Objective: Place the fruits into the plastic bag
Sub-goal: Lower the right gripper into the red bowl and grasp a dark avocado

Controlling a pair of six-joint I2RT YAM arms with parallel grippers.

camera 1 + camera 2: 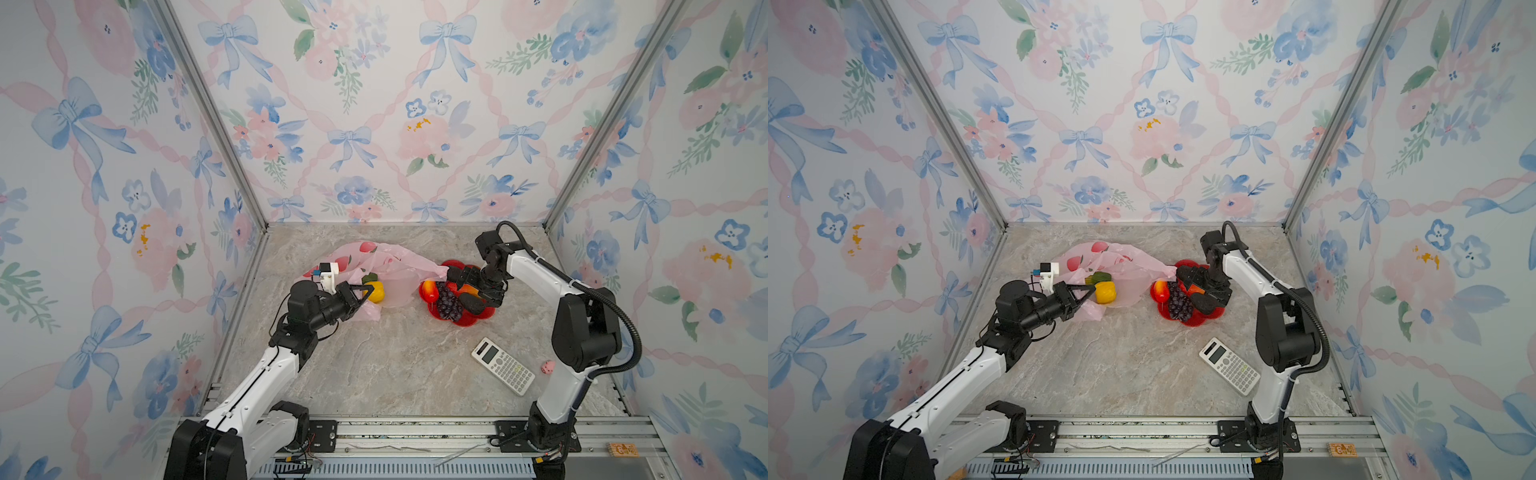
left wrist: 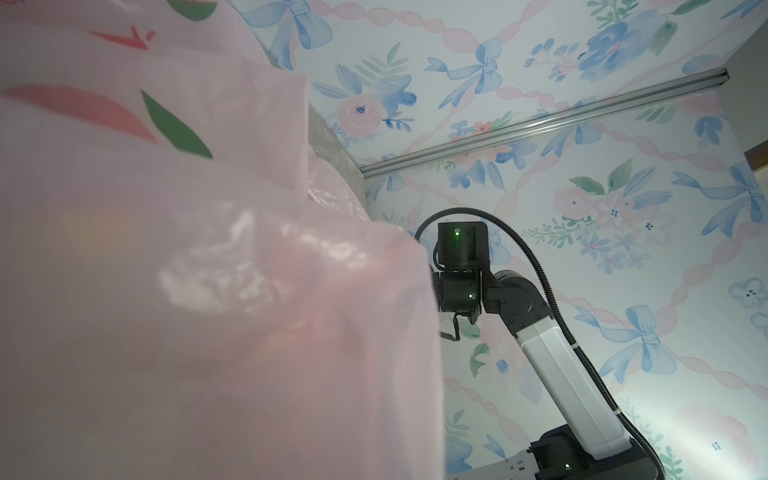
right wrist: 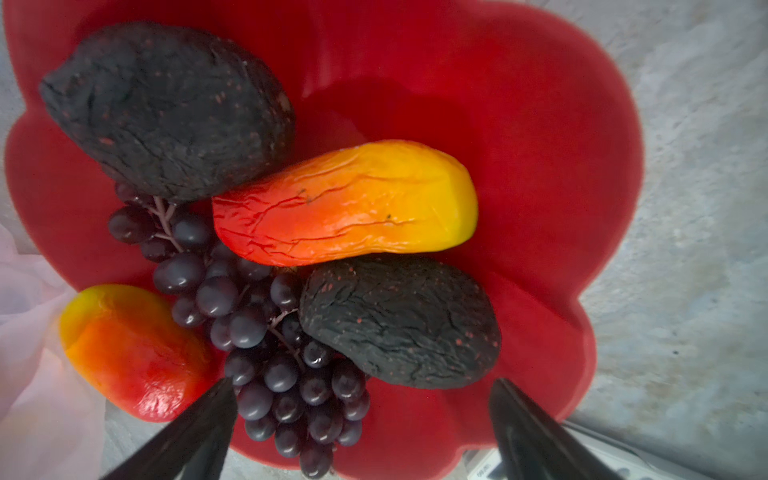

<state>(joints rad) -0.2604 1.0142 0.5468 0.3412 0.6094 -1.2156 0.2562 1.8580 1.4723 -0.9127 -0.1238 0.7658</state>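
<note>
No brand or word can be read anywhere. The plastic bag (image 1: 376, 259) shows only printed red peach shapes with green leaves and bits of red lettering. The keys and display of the calculator (image 1: 503, 371) are too small to make out, and so is the print on a small orange tag (image 1: 622, 449) on the front rail.

In the right wrist view, the red flower-shaped plate (image 3: 540, 124) holds five fruits. There is an avocado (image 3: 166, 112), a second avocado (image 3: 399, 324), a mango (image 3: 345, 203), a second mango (image 3: 133, 353) and one grape bunch (image 3: 270, 345) lying among them. Two more fruits sit in the bag's open mouth: a yellow lemon (image 1: 374, 291) and a green fruit (image 1: 369, 277) just beside it. The count is seven fruits, one bag, one plate, one calculator and one pink pig figure (image 1: 547, 366).

In both top views, taken from the table's middle, the bag lies at 11 o'clock and the plate at 2 o'clock. A corner of the bag reaches the plate's 10 o'clock rim. The calculator lies at 4 o'clock, with the pig just beyond it.

The left gripper (image 1: 370, 288) is clenched on the bag's rim beside the lemon, and pink film fills much of the left wrist view. The right gripper (image 3: 365, 436) hangs over the plate with its jaws spread wide, grasping nothing. Its fingers (image 3: 195, 428) flank the end of the grape bunch.
</note>
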